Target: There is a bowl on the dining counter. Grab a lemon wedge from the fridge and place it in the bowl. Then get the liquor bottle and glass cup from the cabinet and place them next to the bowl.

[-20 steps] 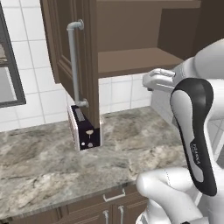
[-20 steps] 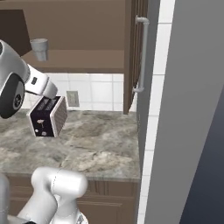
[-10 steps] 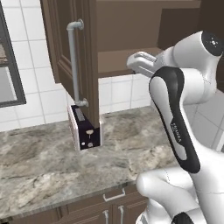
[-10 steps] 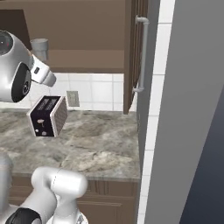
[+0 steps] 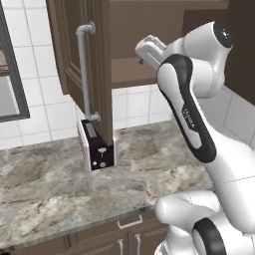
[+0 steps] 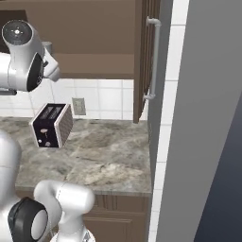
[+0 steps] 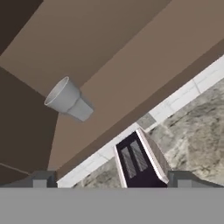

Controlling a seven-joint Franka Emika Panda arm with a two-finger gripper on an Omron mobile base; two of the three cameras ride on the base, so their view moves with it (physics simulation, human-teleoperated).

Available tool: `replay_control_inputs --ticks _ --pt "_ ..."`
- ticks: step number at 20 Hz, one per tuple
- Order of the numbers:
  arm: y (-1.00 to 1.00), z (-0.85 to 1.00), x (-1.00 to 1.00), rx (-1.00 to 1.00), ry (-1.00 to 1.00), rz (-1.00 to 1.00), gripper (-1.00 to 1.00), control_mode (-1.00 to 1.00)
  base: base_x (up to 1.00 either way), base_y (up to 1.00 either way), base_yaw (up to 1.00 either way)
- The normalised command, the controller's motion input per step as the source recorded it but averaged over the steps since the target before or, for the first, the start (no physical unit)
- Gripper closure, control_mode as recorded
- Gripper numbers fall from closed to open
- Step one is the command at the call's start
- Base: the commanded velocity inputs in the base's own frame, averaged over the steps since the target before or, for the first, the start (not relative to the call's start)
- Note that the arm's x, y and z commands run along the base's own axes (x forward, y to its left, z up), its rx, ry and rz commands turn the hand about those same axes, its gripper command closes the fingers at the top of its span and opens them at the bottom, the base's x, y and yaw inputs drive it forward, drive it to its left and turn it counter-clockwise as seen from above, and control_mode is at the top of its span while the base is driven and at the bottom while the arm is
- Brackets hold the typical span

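Note:
The cabinet [image 5: 149, 30] stands open, its dark brown door [image 5: 82, 60] swung out to the left. On its inner shelf [image 7: 144, 57] the glass cup [image 7: 68, 99], a small grey tapered tumbler, stands alone. In the right base view the cup [image 6: 47, 46] peeks out behind my arm. My gripper [image 7: 111, 180] is open with nothing between its fingertips [image 7: 41, 179], and it looks at the shelf from in front, well short of the cup. My hand [image 5: 149, 50] is raised to the shelf's front edge. The liquor bottle, bowl, lemon wedge and dining counter are out of view.
A dark toaster [image 5: 97, 147] sits on the veined marble counter [image 5: 60, 194] under the cabinet, against the tiled wall. The right cabinet door [image 6: 144, 56] with its metal handle [image 6: 153, 59] hangs open beside a tall grey panel [image 6: 208, 118]. Drawer units run below the counter.
My arm has lifted the hand a little further, from just below the shelf up to the cabinet shelf's edge. The toaster and the cup have stayed put, and the jaws have stayed open.

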Motion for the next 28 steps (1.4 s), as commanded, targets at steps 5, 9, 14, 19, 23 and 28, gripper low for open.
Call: replay_control_inputs --ticks 5,9,14,19,23,28 --pt "0.33 0.00 0.53 0.03 0.06 -0.03 -1.00 -1.00 0.00 0.00 0.00" --pt "0.13 0.00 0.57 0.08 0.01 0.00 -1.00 -1.00 0.00 0.00 0.00" --pt "0.10 0.00 0.60 0.12 0.00 0.00 -1.00 -1.00 0.00 0.00 0.00" --pt "0.20 0.00 0.58 0.06 0.00 0.00 -1.00 -1.00 0.00 0.00 0.00" --pt "0.27 0.00 0.27 0.01 0.00 0.00 -1.00 -1.00 0.00 0.00 0.00" --pt "0.30 0.00 0.18 0.00 0.02 0.00 -1.00 -1.00 0.00 0.00 0.00"
